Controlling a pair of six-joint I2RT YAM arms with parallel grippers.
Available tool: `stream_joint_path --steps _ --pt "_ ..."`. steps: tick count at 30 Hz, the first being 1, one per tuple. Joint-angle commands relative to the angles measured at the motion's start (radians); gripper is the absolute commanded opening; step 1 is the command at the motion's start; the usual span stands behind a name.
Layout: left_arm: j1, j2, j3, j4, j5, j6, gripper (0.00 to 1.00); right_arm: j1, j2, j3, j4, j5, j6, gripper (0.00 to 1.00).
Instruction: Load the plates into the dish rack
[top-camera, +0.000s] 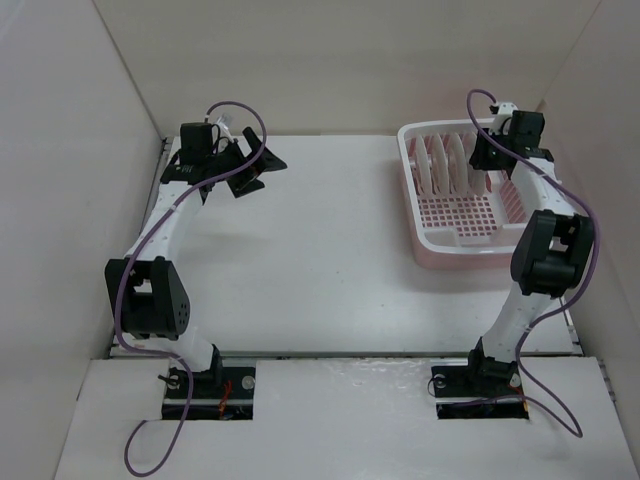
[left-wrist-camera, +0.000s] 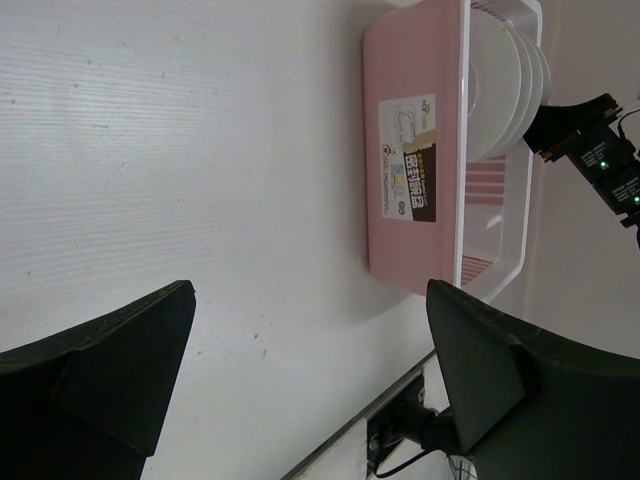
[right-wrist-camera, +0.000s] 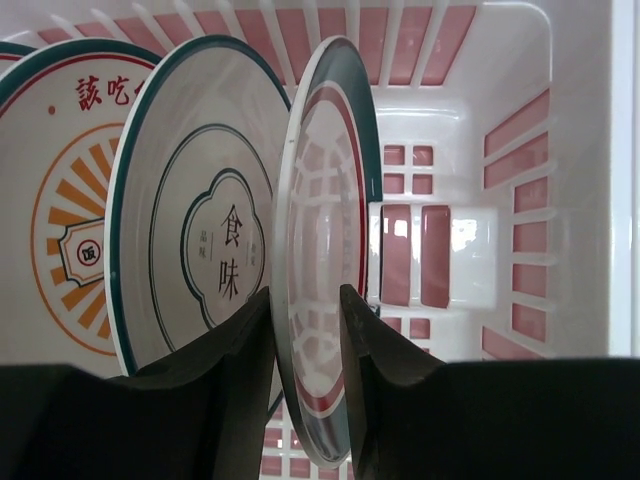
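The table (top-camera: 320, 240) carries the dish rack (top-camera: 466, 212) at its far right corner, within reach of the right arm (top-camera: 545, 255), which bends over the rack from the near side. The left arm (top-camera: 150, 290) is parked at the far left, well apart from the rack. The plates (top-camera: 440, 162) stand on edge in a row between the dividers at the rack's far end, faces parallel, so that each one is supported upright. In the right wrist view, the right gripper (right-wrist-camera: 306, 345) is opening around the green-rimmed plate (right-wrist-camera: 330, 200), one finger beside each face. The rack keeps the plate vertical beside the ring-and-motif plate (right-wrist-camera: 205, 240) and the sunburst plate (right-wrist-camera: 65, 240). The left gripper (left-wrist-camera: 310, 380) hangs above bare table with its fingers wide apart, holding nothing. The fingers hide the green-rimmed plate's lower edge, so seating in a slot cannot be confirmed. A fourth plate (right-wrist-camera: 12, 48) is cut off by the frame edge, leaving its pattern unreadable.
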Motion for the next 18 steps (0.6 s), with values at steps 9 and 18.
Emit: stream_joint_path --steps 9,18 --pt "-0.002 0.007 0.037 0.032 0.031 0.022 1.0 0.005 -0.098 0.09 0.023 0.014 0.01 0.41" --pt "-0.002 0.007 0.018 0.041 -0.011 0.04 1.0 0.005 -0.176 0.128 -0.006 0.048 0.029 0.49"
